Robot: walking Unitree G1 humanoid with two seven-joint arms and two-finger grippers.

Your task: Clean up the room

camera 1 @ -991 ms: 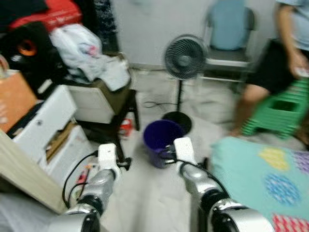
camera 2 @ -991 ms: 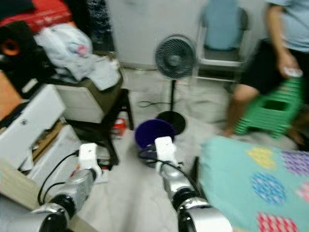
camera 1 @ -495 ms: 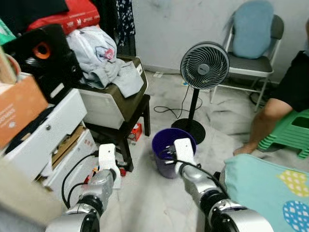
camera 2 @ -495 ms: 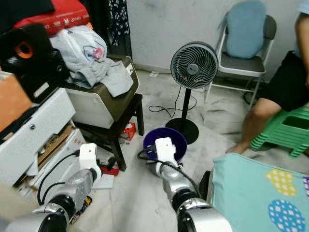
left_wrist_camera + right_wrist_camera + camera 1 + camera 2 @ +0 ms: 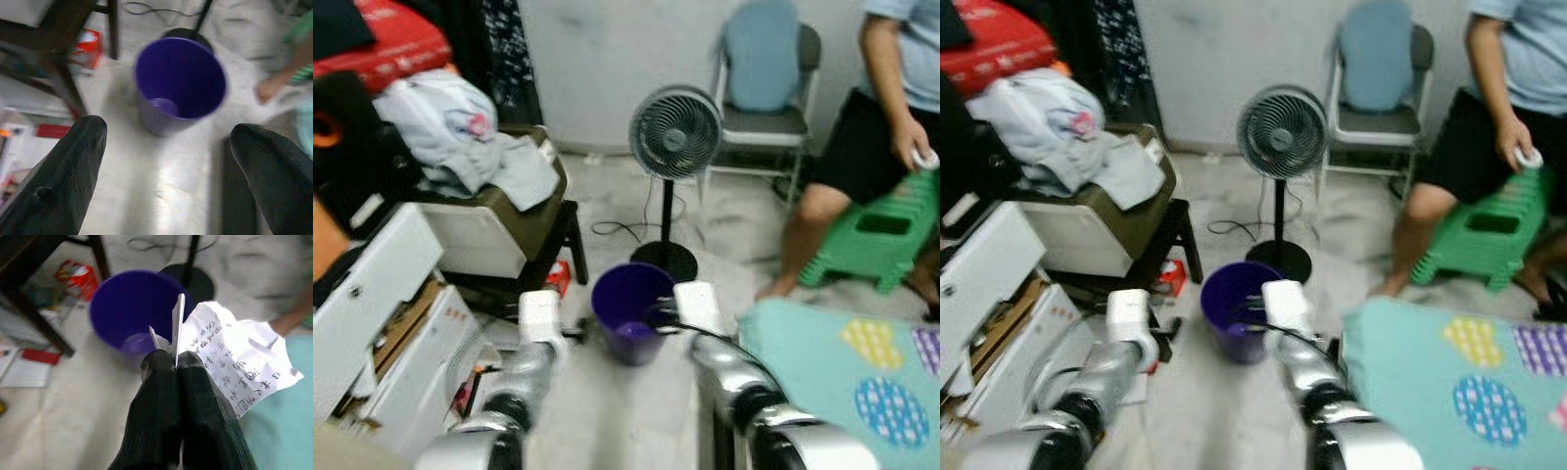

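the right gripper (image 5: 177, 363) has its black fingers pressed together on a crumpled sheet of paper (image 5: 239, 363), white with handwriting, held well above and short of a round purple plastic bin (image 5: 628, 308) on the pale marbled floor (image 5: 607, 411). the left gripper (image 5: 166, 147) has its fingers spread apart, empty, near the bin. behind stands a pedestal fan (image 5: 674, 137); a person (image 5: 886, 108) sits on a green stool (image 5: 871, 230).
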